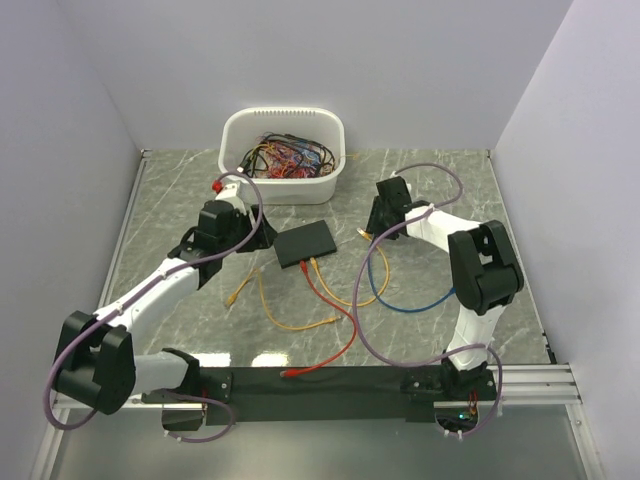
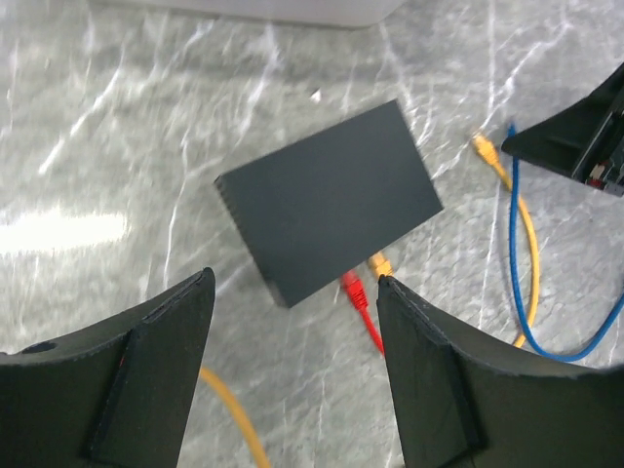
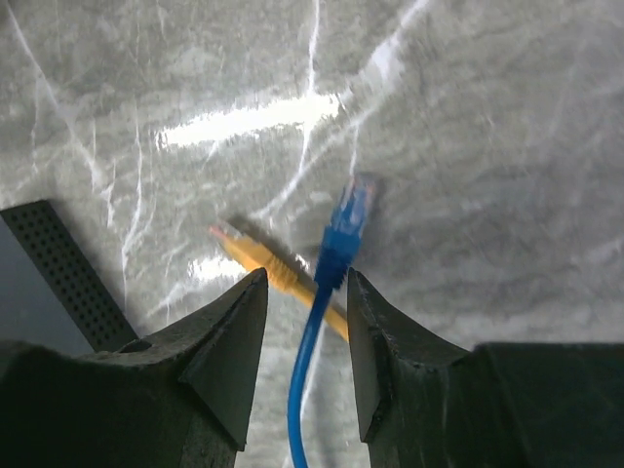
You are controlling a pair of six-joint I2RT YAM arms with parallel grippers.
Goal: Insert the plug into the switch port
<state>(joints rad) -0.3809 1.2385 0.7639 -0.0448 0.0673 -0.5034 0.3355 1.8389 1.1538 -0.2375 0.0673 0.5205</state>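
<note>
**Top view.** The black switch (image 1: 307,243) lies flat in the middle of the grey marbled table (image 1: 450,180), just in front of a white tub (image 1: 283,150) of tangled cables. A red cable (image 1: 335,310) and a yellow cable (image 1: 300,322) trail from it, and a blue cable (image 1: 415,303) from the right gripper, toward the arm bases. The left arm stretches low and forward, and the left gripper (image 1: 258,236) sits just left of the switch. The right arm is bent high at the elbow, its forearm reaching back and inward. The right gripper (image 1: 378,224) points down to the right of the switch, apart from it.

**Left wrist.** This view shows what the top one blurs. A red plug (image 2: 353,289) and a yellow plug (image 2: 380,263) meet the port edge (image 2: 322,276) of the switch, though the sockets themselves face away. The left gripper (image 2: 294,283) is spread wide with nothing between its fingers, and it hovers over that edge. A loose yellow plug (image 2: 480,146) lies to the right, near the right gripper's black body.

**Right wrist.** Only here is the blue plug (image 3: 351,210) clear, just past the fingertips over bare table. Its cable runs back through the right gripper (image 3: 307,275). The gap is narrow but wider than the cable, and no finger visibly touches it. The loose yellow plug lies crosswise beneath, and the switch's perforated side is at the left edge.
</note>
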